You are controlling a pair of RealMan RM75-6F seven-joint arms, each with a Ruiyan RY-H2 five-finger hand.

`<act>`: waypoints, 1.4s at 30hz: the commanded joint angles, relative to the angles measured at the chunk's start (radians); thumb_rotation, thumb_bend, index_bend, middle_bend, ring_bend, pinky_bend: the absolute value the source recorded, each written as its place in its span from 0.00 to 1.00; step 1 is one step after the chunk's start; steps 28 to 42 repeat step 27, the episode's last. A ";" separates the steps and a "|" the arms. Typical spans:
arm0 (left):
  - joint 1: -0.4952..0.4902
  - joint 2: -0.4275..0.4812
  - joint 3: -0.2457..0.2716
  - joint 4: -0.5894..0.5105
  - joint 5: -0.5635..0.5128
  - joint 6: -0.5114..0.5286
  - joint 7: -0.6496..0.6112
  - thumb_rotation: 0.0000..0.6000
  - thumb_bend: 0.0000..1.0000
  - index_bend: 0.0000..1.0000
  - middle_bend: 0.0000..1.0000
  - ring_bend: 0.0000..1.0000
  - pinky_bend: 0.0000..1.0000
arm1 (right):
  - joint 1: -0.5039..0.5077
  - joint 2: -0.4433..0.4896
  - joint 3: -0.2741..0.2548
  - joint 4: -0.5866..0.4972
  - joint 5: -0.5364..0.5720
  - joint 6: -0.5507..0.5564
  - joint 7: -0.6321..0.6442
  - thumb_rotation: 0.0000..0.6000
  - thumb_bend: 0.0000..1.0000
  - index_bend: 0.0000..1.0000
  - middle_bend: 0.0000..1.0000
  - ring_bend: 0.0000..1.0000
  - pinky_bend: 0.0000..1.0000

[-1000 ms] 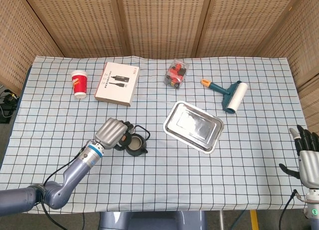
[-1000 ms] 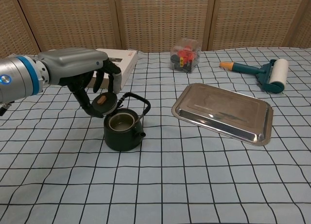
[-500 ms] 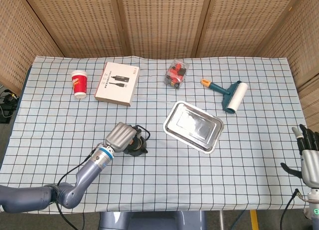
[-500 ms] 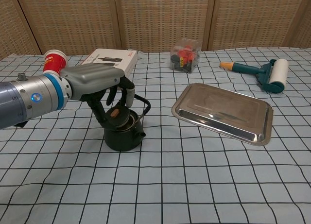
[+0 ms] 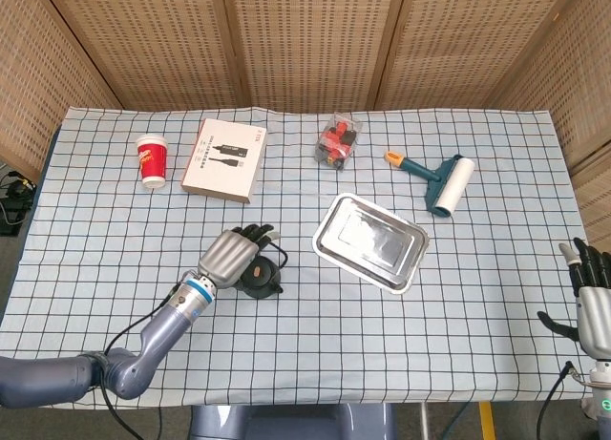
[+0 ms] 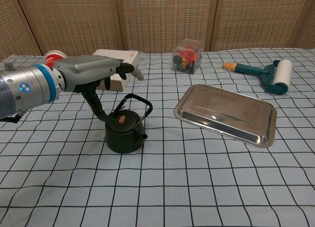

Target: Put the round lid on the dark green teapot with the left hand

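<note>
The dark green teapot (image 6: 125, 137) stands on the checked cloth, left of centre, its wire handle raised. The round lid (image 6: 121, 120), dark with a brown knob, sits in the pot's mouth. My left hand (image 6: 93, 72) hovers just above and left of the pot, fingers stretched out and apart, holding nothing; its thumb reaches down beside the pot's left rim. In the head view the left hand (image 5: 229, 257) partly covers the teapot (image 5: 262, 281). My right hand (image 5: 592, 308) stays at the table's front right corner, fingers spread and empty.
A steel tray (image 6: 226, 113) lies right of the teapot. Along the back are a red paper cup (image 5: 152, 160), a white box (image 5: 224, 159), a clear box of small items (image 6: 188, 55) and a lint roller (image 6: 268, 74).
The left hand carried the lid rightwards and down onto the teapot, let it go, then lifted and spread its fingers. The right hand has not moved.
</note>
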 commanded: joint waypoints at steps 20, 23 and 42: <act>0.445 0.345 0.147 -0.273 0.208 0.523 -0.181 1.00 0.00 0.00 0.00 0.00 0.00 | -0.008 0.004 -0.014 -0.018 -0.040 0.026 -0.009 1.00 0.00 0.00 0.00 0.00 0.00; 0.492 0.377 0.192 -0.304 0.221 0.550 -0.134 1.00 0.00 0.00 0.00 0.00 0.00 | -0.010 0.004 -0.016 -0.021 -0.051 0.035 -0.012 1.00 0.00 0.00 0.00 0.00 0.00; 0.534 0.373 0.215 -0.299 0.260 0.591 -0.109 1.00 0.00 0.00 0.00 0.00 0.00 | -0.014 0.006 -0.020 -0.026 -0.065 0.046 -0.015 1.00 0.00 0.00 0.00 0.00 0.00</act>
